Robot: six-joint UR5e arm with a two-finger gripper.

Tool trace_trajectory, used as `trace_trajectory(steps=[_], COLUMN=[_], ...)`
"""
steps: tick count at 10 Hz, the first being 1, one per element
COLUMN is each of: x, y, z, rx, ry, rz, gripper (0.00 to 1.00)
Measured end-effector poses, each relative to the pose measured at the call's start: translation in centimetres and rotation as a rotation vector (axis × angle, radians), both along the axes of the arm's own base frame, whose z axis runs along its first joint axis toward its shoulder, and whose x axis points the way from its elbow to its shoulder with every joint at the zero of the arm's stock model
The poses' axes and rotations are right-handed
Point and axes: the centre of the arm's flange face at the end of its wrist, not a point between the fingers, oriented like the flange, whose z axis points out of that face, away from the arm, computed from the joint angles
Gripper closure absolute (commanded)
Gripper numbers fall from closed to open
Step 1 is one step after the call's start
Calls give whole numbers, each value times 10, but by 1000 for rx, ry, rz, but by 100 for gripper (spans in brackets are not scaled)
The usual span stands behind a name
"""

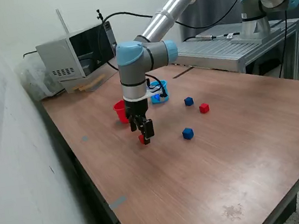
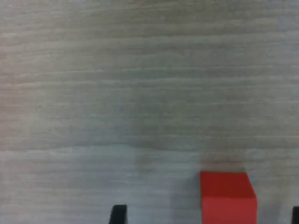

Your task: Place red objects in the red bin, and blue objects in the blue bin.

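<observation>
Red cube (image 2: pixel 228 196) sits off-centre between the spread fingers (image 2: pixel 117 213) — shift sideways first, then close, lift toward the red cup (image 1: pixel 120 110).

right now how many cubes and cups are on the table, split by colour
red cubes: 2, one at the end effector, one farther out
blue cubes: 2
red cups: 1
light blue cups: 1, partly hidden behind the arm
total: 6
</observation>
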Motion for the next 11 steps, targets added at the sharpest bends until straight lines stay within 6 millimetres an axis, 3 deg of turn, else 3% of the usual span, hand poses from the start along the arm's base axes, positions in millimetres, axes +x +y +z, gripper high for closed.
trace_trajectory(steps=[8,11], x=[6,20], y=[-11,-16], z=[-2,72], rx=[-1,2], ry=[-15,46], rz=[13,21], gripper=[100,100])
